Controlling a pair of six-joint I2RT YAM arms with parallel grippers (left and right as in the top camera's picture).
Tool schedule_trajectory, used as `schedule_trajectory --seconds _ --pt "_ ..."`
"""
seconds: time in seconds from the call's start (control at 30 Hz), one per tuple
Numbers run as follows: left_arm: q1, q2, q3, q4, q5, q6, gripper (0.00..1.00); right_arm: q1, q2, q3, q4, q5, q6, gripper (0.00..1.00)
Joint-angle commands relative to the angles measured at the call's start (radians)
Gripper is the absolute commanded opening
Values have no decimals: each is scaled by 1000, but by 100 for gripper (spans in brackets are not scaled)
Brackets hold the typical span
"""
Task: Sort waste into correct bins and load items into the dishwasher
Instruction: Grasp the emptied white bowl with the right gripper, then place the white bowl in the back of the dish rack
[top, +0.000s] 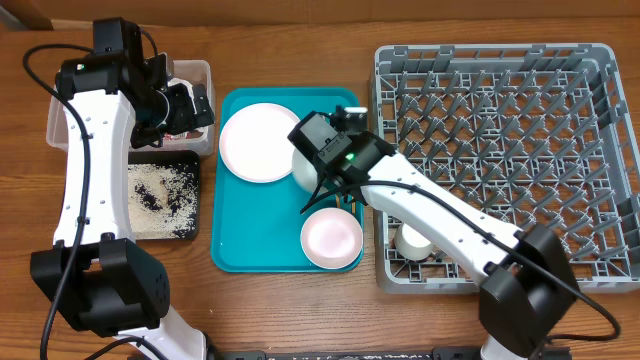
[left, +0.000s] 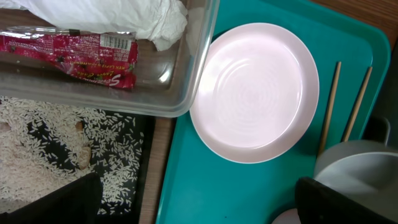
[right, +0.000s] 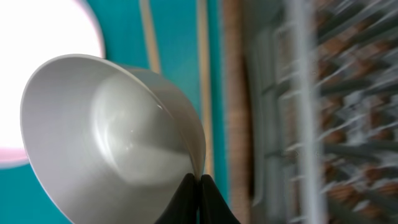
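My right gripper (top: 320, 172) is shut on the rim of a white bowl (top: 301, 170), held tilted over the teal tray; the wrist view shows the pinch (right: 199, 182) on the bowl (right: 106, 137). The white plate (top: 258, 142) and a second bowl (top: 332, 238) sit on the tray. Two chopsticks (left: 329, 106) lie right of the plate (left: 255, 93). A small cup (top: 412, 240) stands in the grey dish rack (top: 510, 150). My left gripper (top: 188, 105) is open and empty (left: 199, 202) above the clear tub (top: 195, 75), which holds the napkin (left: 124, 15) and wrapper (left: 74, 53). Rice (top: 165, 190) lies on the black tray (top: 192, 232).
The teal tray (top: 235, 245) lies between the bins and the dish rack. The rack's near wall (right: 292, 124) is blurred just right of the held bowl. A strip of bare wooden table (left: 158, 168) separates the black tray from the teal tray.
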Motion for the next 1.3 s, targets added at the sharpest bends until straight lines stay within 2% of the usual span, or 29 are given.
schedule_trajectory --seconds 0.0,0.13,0.2,0.33,0.43,0.6,0.67,1.27 --pt "-1 0 27 0 9 -3 100 -3 -67 29 6 304 13 4" --pt "-1 0 27 0 9 -3 100 -3 -103 29 12 582 9 4" --pt "-1 0 27 0 9 -3 100 -4 -120 29 13 780 9 4" --pt "-1 0 27 0 9 -3 100 -34 -120 29 39 1020 0 4" --pt "-1 0 27 0 9 -3 100 -107 -112 29 158 1017 -146 4" --pt "-1 0 27 0 9 -3 100 -254 -50 29 428 855 -496 4" --pt "-1 0 27 0 9 -3 100 -288 -23 29 496 848 -577 4" --pt "-1 0 27 0 9 -3 100 -272 170 26 407 789 -590 4"
